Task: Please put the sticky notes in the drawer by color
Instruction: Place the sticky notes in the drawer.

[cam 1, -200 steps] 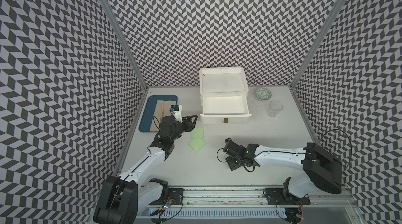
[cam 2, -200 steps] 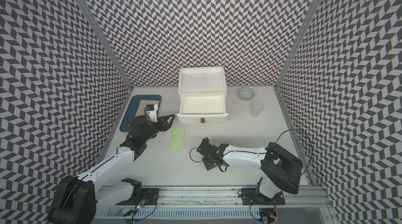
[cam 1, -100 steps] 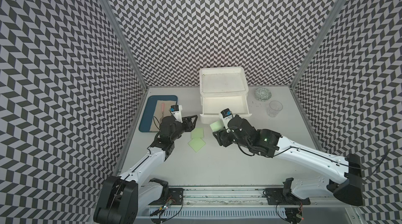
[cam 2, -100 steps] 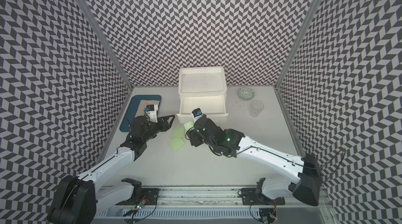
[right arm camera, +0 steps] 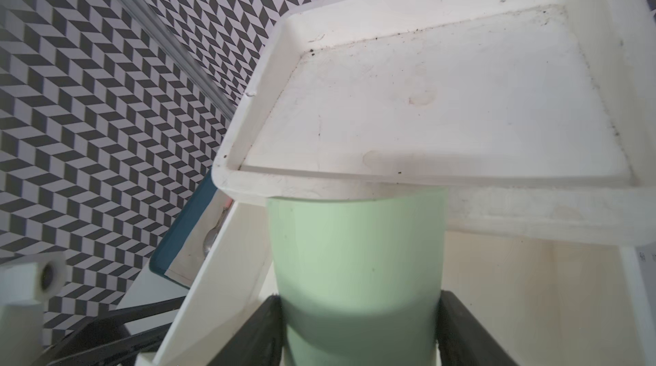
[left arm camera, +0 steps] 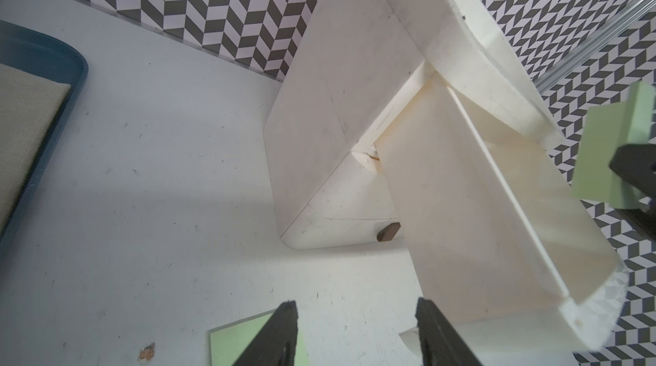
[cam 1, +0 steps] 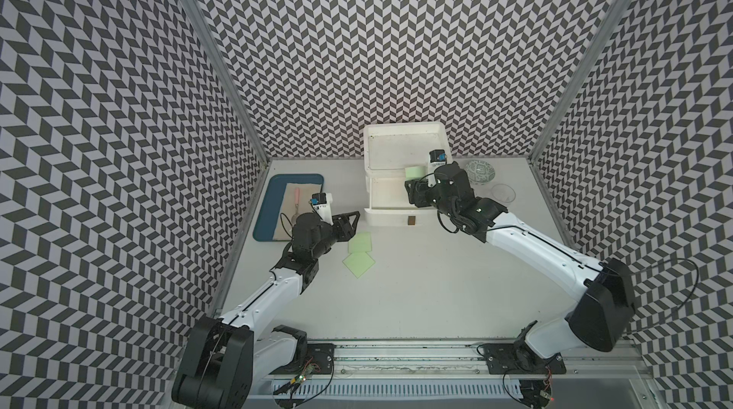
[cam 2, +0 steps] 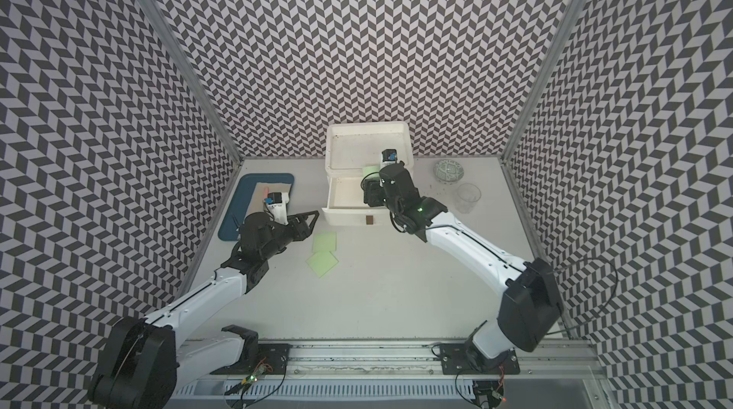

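The white drawer chest (cam 1: pixel 404 145) stands at the back of the table with one drawer (cam 1: pixel 386 198) pulled out just under its top. My right gripper (cam 1: pixel 414 188) hangs over that open drawer, part open around a light green sticky note (right arm camera: pixel 358 257) that bows between its fingers. The same held note (cam 2: pixel 369 170) shows in both top views. Two more green sticky notes (cam 1: pixel 360 242) (cam 1: pixel 359 264) lie flat on the table in front of the chest. My left gripper (cam 1: pixel 355 218) is open and empty, just left of them. Blue and pink notes are out of view.
A blue tray (cam 1: pixel 269 204) with a cloth and a spoon lies at the left wall. A patterned bowl (cam 1: pixel 480 171) and a clear glass (cam 1: pixel 503 192) stand right of the chest. A lower drawer with a brown handle (left arm camera: pixel 388 232) is shut.
My right arm has swung from the front middle of the table, past the loose notes, up to the open drawer with a green note in its jaws. The left arm has not moved.
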